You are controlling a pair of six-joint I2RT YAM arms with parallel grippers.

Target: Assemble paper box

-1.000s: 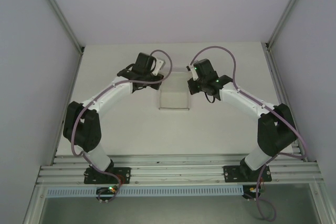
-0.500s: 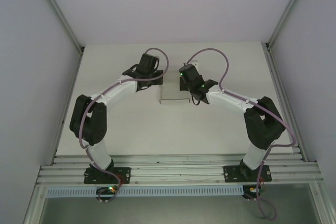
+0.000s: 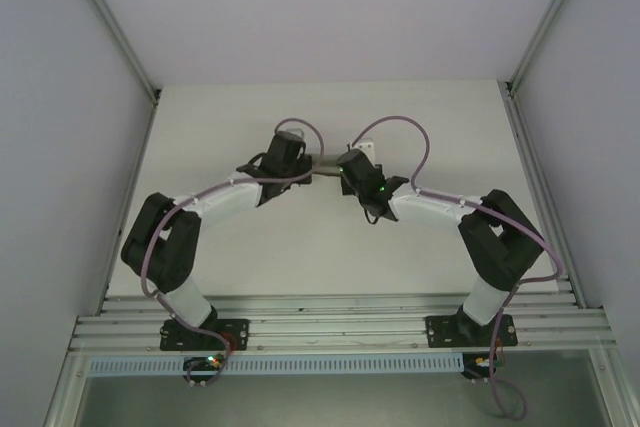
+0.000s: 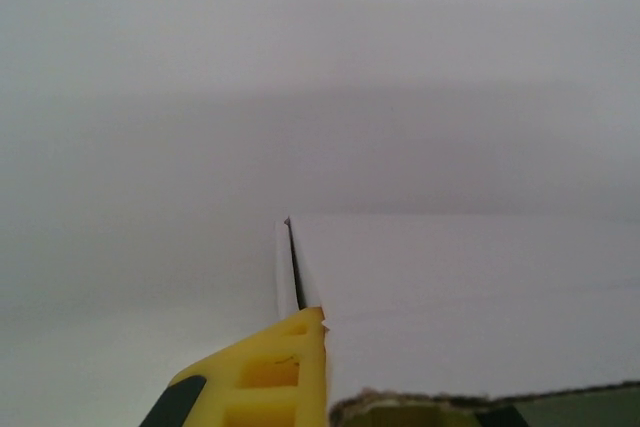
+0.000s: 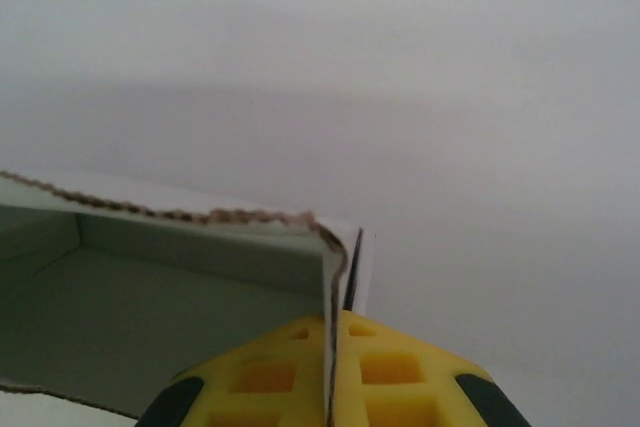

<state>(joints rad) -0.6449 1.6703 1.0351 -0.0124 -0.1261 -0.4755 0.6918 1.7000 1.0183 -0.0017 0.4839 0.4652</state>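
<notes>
- Paper box [image 3: 322, 160]: white card, positioned over the middle of the table [image 3: 430, 122], between the two wrists and largely covered by them in the top view. Whether it rested on the surface could not be told.
- Left gripper [image 4: 318, 342]: jaws closed, pinching a thin upright edge of the box, with a flat white panel extending to its right.
- Right gripper [image 5: 332, 332]: jaws closed, pinching a side wall at one corner, with the box's open interior to its left.
</notes>
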